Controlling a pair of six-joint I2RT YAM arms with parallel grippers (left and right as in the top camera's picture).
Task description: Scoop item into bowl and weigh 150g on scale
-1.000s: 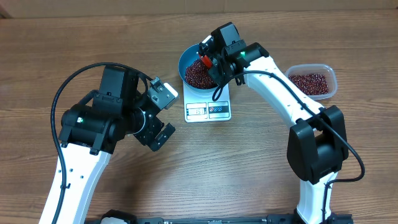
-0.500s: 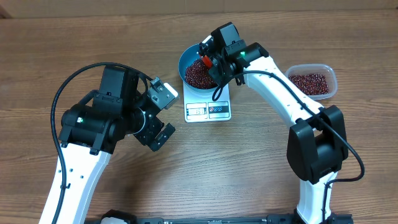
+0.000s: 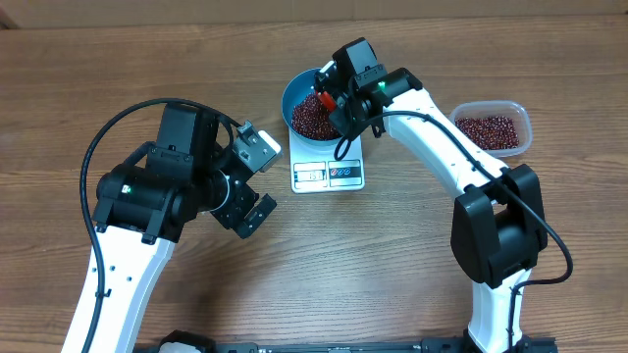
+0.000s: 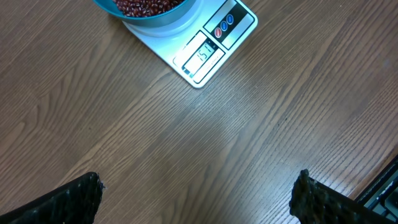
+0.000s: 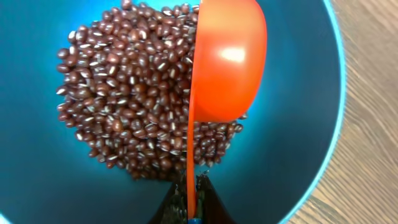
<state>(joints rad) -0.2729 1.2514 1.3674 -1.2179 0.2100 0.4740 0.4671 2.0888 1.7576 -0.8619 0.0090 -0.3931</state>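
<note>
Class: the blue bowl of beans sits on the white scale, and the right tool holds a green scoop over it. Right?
No: the scoop is orange-red, not green, as the right wrist view shows. The blue bowl of beans does sit on the white scale, the right tool holding the scoop over it.

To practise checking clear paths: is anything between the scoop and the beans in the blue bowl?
Nothing visible does. The right end effector holds the orange scoop, tipped sideways, directly over the beans in the bowl, with no object between.
</note>
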